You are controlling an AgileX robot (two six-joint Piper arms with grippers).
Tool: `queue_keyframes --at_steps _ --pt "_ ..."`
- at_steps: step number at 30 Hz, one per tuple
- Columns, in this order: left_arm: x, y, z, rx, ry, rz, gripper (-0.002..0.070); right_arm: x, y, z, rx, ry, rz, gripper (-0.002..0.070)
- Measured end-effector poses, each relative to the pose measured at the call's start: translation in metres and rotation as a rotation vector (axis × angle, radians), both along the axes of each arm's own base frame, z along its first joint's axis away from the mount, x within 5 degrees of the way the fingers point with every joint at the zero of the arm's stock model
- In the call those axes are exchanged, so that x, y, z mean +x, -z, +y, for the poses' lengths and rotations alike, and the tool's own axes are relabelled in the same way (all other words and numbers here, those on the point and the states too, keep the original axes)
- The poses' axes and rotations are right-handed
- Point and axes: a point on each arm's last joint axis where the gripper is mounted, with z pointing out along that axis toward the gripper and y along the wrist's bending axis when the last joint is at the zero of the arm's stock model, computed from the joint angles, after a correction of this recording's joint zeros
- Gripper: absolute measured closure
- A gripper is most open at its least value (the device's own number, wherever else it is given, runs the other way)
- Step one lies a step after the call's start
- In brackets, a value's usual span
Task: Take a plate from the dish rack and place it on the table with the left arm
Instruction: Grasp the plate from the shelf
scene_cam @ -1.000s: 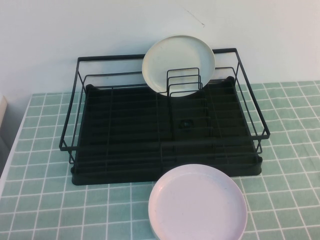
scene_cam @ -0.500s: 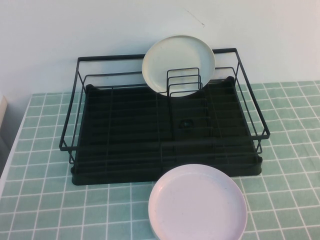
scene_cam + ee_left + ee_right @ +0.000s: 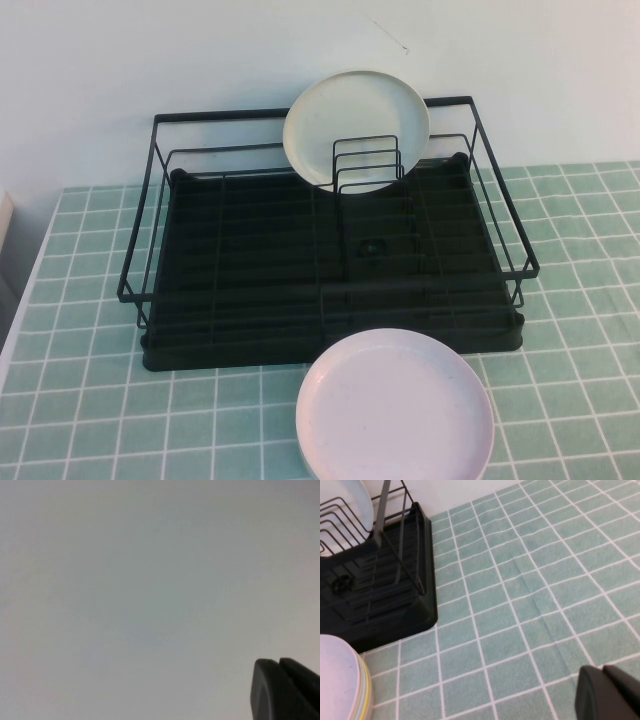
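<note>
The off-white plate stands upright at the back of the black dish rack, leaning behind the small wire dividers. Its edge also shows in the right wrist view above the rack's corner. Neither arm shows in the high view. My left gripper is shut and empty, and its view shows only a blank pale grey surface. My right gripper is shut and empty above the green tiled table, to the right of the rack.
A pale pinkish-lilac plate lies flat on the table in front of the rack's front right part. In the right wrist view a yellowish rim shows under it. A white wall stands behind the rack.
</note>
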Motion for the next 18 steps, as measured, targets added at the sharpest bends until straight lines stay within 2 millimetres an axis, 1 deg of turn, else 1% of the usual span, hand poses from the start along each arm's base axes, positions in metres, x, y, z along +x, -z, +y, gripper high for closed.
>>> queue_keyframes --at_steps 3,5,8,9,10,13,14,16,18 --pt "-0.02 -0.042 -0.008 0.159 -0.039 -0.126 0.0678 0.0 0.0 0.0 0.0 0.0 0.0 0.0678" --pt "-0.032 -0.07 -0.012 0.206 -0.045 -0.167 0.0678 0.0 0.0 0.0 0.0 0.0 0.0 0.0678" --pt "-0.038 -0.107 -0.015 0.238 -0.033 -0.138 0.0678 0.0 0.0 0.0 0.0 0.0 0.0 0.0678" --pt "-0.035 -0.118 -0.016 0.245 -0.024 -0.103 0.0678 0.0 0.0 0.0 0.0 0.0 0.0 0.0678" --pt "-0.033 -0.132 -0.017 0.258 -0.012 -0.052 0.0678 0.0 0.0 0.0 0.0 0.0 0.0 0.0678" --pt "-0.012 -0.161 -0.019 0.309 0.003 0.139 0.0678 0.0 0.0 0.0 0.0 0.0 0.0 0.0678" --pt "-0.004 -0.167 -0.019 0.318 0.011 0.2 0.0678 0.0 0.0 0.0 0.0 0.0 0.0 0.0678" --pt "0.017 -0.179 -0.019 0.33 0.037 0.351 0.0678 0.0 0.0 0.0 0.0 0.0 0.0 0.0678" --pt "0.046 -0.183 -0.018 0.345 0.056 0.502 0.0678 0.0 0.0 0.0 0.0 0.0 0.0 0.0678"
